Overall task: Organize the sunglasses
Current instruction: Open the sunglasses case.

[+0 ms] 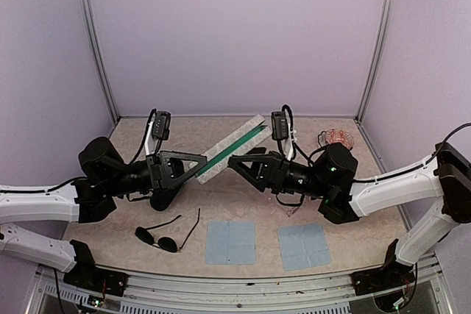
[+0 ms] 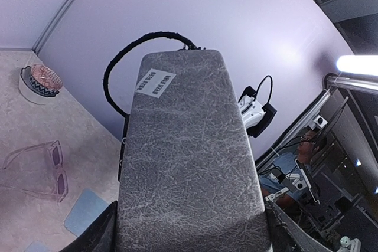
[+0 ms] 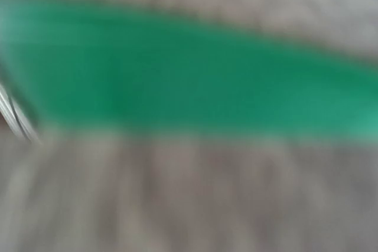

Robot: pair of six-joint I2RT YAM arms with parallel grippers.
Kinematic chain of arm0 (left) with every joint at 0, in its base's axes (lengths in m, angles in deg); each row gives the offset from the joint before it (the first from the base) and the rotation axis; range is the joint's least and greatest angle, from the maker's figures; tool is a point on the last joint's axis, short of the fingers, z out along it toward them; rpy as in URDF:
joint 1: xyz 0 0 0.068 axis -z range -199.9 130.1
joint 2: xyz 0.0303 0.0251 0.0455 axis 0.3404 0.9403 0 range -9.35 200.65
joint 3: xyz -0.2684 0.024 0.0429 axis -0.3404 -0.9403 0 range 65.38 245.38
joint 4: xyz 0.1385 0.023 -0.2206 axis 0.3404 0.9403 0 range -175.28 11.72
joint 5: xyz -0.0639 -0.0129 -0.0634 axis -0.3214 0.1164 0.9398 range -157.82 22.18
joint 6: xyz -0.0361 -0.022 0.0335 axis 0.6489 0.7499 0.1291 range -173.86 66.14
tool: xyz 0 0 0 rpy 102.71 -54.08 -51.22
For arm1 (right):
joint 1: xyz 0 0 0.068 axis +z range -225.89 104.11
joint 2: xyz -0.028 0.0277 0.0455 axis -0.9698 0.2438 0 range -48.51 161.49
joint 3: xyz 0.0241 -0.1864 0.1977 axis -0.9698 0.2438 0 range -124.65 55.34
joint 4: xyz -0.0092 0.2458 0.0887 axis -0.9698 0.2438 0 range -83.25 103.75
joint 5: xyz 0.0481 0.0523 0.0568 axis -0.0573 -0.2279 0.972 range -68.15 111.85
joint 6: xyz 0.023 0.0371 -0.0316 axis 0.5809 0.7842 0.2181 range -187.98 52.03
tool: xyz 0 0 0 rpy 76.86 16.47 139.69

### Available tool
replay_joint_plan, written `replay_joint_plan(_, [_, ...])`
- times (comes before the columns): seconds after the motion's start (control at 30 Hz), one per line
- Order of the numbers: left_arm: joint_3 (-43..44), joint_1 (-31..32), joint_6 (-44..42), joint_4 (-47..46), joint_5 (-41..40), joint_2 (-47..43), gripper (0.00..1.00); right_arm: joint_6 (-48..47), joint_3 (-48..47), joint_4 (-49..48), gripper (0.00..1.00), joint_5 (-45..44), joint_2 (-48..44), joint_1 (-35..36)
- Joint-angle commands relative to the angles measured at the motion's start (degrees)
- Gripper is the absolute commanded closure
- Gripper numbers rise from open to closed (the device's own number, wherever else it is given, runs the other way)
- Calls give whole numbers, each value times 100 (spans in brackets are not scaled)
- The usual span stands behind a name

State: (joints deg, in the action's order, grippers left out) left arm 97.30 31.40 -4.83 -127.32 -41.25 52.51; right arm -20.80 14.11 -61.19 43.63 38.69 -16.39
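Lilac walls [image 1: 235, 34] on far, left & right sides, joined at the far corners by thin metal posts [image 1: 97, 49]. Table [image 1: 243, 200] top is beige w/ a speckled stone look, w/ an aluminium rail [image 1: 243, 282] along the near edge. Left wrist view: bright light tube [image 2: 358, 64] at upper right, w/ a darker room & equipment below it.

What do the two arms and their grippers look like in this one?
The left arm and right arm have white links with bulky black joints and thin black cables. The left gripper and right gripper are black, with triangular open frames. A small black-and-white camera sits behind each.
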Motion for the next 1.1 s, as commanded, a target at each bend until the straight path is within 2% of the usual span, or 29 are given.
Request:
replay_joint_plan(0.0, [168,-196,290,156,-547,-99,55,-739,176,-457,100,23,-379,-133])
replay_joint_plan(0.13, [255,-216,417,22,-365,68,60,-693,237,-635,100,43,-332,-141])
replay_joint_plan(0.27, [288,-233,613,-117,-209,201,69,-777,292,-814,100,76,-324,-132])
replay_joint_plan(0.43, [277,-367,1035,-315,-22,265,85,-1151,417,-942,100,139,-353,-134])
replay_joint_plan(0.6, [294,-452,1577,-512,165,336,95,-1523,484,-986,100,198,-306,-133])
replay_joint_plan(0.73, [266,-508,1881,-600,279,401,100,-1861,561,-1180,100,222,-200,-135])
replay_joint_plan(0.97, [32,-677,2487,-957,374,465,100,-2324,692,-1480,78,127,8,-133])
replay_joint_plan(1.03, [-37,-719,2615,-1103,391,485,100,-2344,706,-1489,75,125,53,-135])
replay_joint_plan(1.07, [-74,-747,2672,-1177,399,494,100,-2345,716,-1481,70,106,72,-138])
